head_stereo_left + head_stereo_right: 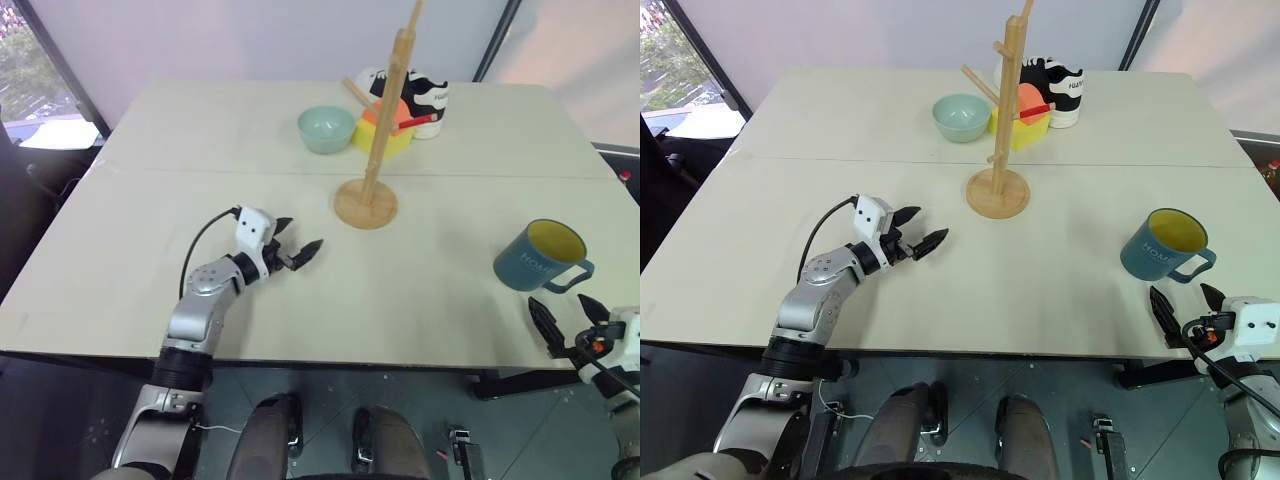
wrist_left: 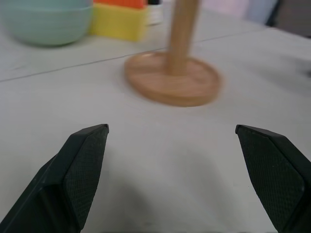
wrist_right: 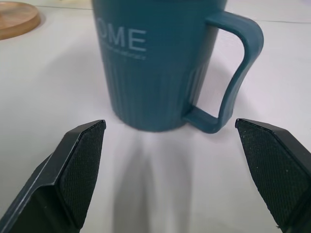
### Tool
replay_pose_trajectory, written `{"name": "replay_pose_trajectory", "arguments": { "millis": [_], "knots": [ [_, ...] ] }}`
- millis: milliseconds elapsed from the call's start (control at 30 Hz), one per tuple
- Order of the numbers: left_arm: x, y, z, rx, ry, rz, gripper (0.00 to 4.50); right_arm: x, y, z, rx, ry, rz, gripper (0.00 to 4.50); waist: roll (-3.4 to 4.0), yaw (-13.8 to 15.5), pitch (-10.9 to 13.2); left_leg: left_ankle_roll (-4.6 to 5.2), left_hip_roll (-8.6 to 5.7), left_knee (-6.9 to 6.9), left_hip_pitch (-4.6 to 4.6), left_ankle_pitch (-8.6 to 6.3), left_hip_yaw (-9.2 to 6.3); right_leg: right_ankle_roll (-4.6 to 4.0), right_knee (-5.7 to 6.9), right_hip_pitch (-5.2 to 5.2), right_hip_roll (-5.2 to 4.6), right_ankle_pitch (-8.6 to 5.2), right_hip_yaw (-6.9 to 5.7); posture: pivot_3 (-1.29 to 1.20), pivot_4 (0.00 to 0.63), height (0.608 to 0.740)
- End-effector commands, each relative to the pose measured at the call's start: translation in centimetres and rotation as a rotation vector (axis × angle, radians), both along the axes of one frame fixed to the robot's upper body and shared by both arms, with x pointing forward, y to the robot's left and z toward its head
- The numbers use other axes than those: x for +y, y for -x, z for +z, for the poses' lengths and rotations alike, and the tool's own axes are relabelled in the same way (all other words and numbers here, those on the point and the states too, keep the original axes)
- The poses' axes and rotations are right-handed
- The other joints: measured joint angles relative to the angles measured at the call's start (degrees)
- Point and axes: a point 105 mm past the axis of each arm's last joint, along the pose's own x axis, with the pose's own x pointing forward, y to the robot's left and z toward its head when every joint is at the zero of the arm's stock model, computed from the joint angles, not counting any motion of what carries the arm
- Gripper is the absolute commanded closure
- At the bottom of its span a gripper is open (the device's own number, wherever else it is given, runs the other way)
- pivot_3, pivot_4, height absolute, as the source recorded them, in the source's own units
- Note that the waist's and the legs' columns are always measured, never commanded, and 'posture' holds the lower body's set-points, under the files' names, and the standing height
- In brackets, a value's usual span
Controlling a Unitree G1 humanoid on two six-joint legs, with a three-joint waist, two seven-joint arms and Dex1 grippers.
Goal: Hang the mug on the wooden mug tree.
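Note:
The teal-blue mug [image 1: 540, 257] with a yellow inside stands upright near the table's right front, its handle turned toward the right edge. Just short of it, by the front edge, my right gripper [image 1: 567, 318] is open and empty; in the right wrist view the mug [image 3: 160, 63] sits a little beyond the two spread fingers [image 3: 77, 170]. The wooden mug tree [image 1: 378, 130] stands on its round base at mid-table. My left gripper [image 1: 297, 248] hovers open and empty to the left of that base [image 2: 172, 82], pointing at it.
Behind the tree sit a pale mint-green bowl [image 1: 326, 128], a yellow block with an orange piece on top and a black-and-white shoe [image 1: 425, 100]. The table's front edge [image 1: 300, 355] runs just under both arms. A seam crosses the tabletop behind the tree base.

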Motion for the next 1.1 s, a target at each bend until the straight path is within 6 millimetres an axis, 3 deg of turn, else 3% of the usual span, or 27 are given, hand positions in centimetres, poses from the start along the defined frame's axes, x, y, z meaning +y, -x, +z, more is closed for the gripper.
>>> {"name": "replay_pose_trajectory", "arguments": {
  "millis": [33, 233, 733, 1100],
  "knots": [
    [-1.9, 3.5, 1.6, -0.039, 0.018, -0.245, 0.0, -1.7, 0.3, 1.3, -0.039, 0.054, -0.071, 0.07, 0.02, -0.09, -0.01, 0.0, 0.0, 0.0, 0.0, 0.0, 0.0, 0.0, 0.0, 0.0, 0.0, 0.0, 0.01, 0.0, 0.15, 0.735],
    [-3.2, 7.4, 1.6, -0.019, -0.044, -0.483, 0.0, -3.0, 0.1, 1.5, -0.056, 0.082, -0.148, 0.07, 0.24, -0.14, -0.14, -0.01, 0.0, -0.01, 0.02, 0.0, 0.0, -0.18, 0.0, 0.0, 0.0, -0.1, 0.03, 0.0, 0.15, 0.735],
    [-3.6, 7.7, 2.2, -0.022, -0.039, -0.502, 0.0, -3.6, -0.8, 1.7, -0.078, 0.086, -0.199, 0.07, 0.45, -0.17, -0.26, 0.0, 0.0, 0.09, 0.03, 0.0, 0.0, -0.21, 0.0, 0.03, 0.02, -0.1, 0.06, 0.0, 0.15, 0.735],
    [-3.6, 7.7, 2.2, -0.029, -0.047, -0.491, 0.0, -3.5, -2.7, 1.2, -0.071, 0.079, -0.219, 0.07, 0.5, -0.33, -0.29, 0.0, 0.0, 0.09, 0.03, 0.01, 0.0, -0.21, 0.0, 0.03, 0.02, -0.1, 0.06, 0.0, 0.15, 0.735]
  ]
}}
